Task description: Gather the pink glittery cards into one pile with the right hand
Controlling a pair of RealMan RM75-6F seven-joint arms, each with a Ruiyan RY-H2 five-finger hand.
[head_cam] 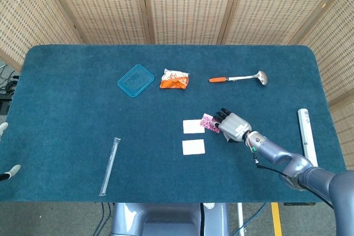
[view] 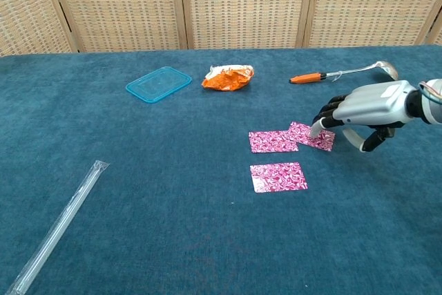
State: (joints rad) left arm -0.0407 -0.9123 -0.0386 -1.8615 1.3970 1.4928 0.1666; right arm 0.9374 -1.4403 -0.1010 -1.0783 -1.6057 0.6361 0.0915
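Three pink glittery cards lie on the blue table cloth right of centre. In the chest view the left card (view: 272, 141) is overlapped at its right end by a tilted card (view: 312, 136), and a third card (view: 278, 177) lies alone nearer the front. In the head view the two flat ones (head_cam: 193, 126) (head_cam: 193, 147) look white with glare. My right hand (view: 366, 105) (head_cam: 233, 126) reaches in from the right, fingers stretched out, its fingertips (view: 318, 128) resting on the tilted card (head_cam: 208, 120). It holds nothing. Only fingertips of my left hand (head_cam: 4, 127) show at the left edge, spread apart.
At the back lie a blue plastic lid (head_cam: 135, 79), an orange crumpled wrapper (head_cam: 174, 79) and a ladle with an orange handle (head_cam: 238, 78). A clear plastic sleeve (head_cam: 109, 165) lies front left. A white stick-shaped object (head_cam: 306, 134) sits near the right edge.
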